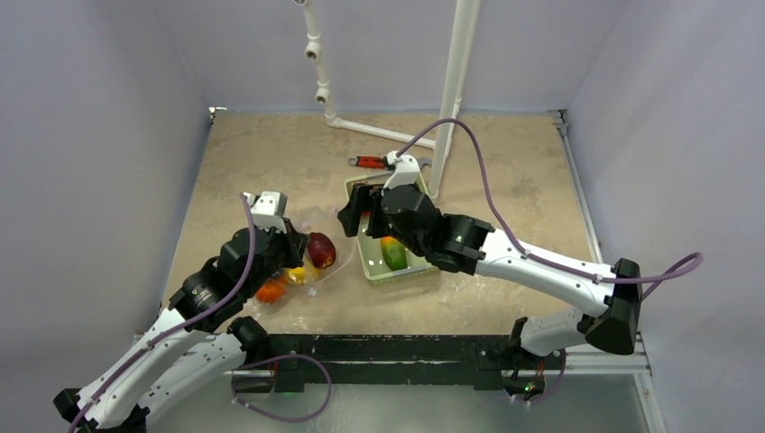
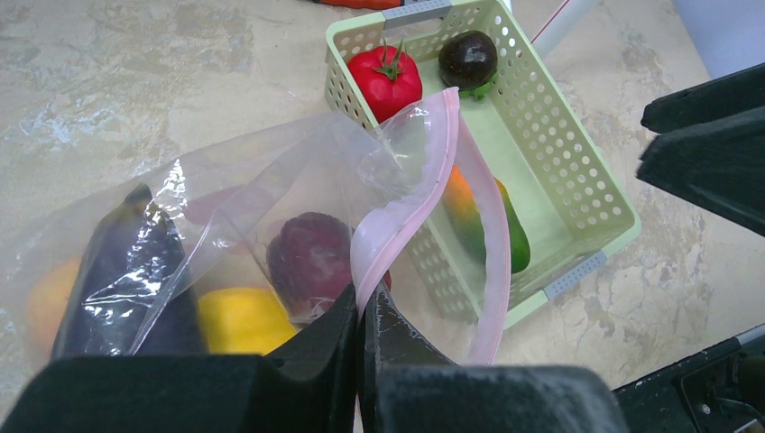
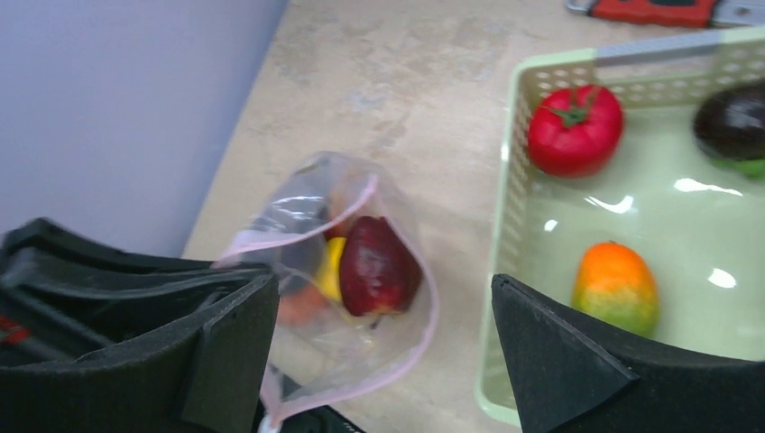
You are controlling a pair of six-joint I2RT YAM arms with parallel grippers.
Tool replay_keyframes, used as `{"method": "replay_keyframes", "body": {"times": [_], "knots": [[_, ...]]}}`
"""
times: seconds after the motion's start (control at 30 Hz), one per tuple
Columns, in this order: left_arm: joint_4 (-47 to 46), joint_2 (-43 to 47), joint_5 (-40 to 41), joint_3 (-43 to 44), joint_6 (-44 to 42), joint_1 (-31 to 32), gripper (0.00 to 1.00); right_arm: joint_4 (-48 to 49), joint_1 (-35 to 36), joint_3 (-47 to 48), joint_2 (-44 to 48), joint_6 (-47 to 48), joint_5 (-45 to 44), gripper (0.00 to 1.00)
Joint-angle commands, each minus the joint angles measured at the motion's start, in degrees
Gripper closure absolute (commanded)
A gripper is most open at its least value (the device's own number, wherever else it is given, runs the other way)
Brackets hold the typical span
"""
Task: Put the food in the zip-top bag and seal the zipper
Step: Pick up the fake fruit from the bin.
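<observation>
The left jaws, shut on the zipper [image 2: 397, 225], hold the zip-top bag [image 2: 225, 180] agape. The right jaws, wide apart and empty, hang over the basket [image 3: 507, 198]; the orange-green food [image 3: 616, 287] lies just ahead, toward their right side.

Open bag [image 3: 298, 194], part filled.
Pink zipper [image 2: 403, 219] unsealed; dark-red, yellow, orange pieces [image 2: 311, 257] inside; tomato [image 3: 574, 129], mango [image 3: 616, 287] at its three o'clock.

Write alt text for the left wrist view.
The left gripper, shut, pinches the pale pink zipper strip of a clear plastic bag holding red, yellow and purple toy food. Beside it, a light green perforated basket holds three more pieces.
</observation>
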State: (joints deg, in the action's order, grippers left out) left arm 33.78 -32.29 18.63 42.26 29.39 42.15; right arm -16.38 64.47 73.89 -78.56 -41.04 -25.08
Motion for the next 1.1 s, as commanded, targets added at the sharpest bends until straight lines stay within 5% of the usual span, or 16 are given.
{"method": "replay_keyframes", "body": {"times": [0.0,0.33,1.07], "knots": [[-1.9,-0.1,-0.4,-0.2,0.1,0.2,1.00,-6.1,-2.6,-2.0,1.8,-1.8,-4.3,0.11],[-1.9,-0.4,-0.4,-0.1,0.1,0.3,1.00,-6.0,-9.2,-8.5,0.9,0.4,-1.6,0.12],[-1.9,-0.2,-0.5,-0.1,0.0,0.2,1.00,1.8,-11.5,-13.0,-15.9,3.6,0.7,0.13]]}}
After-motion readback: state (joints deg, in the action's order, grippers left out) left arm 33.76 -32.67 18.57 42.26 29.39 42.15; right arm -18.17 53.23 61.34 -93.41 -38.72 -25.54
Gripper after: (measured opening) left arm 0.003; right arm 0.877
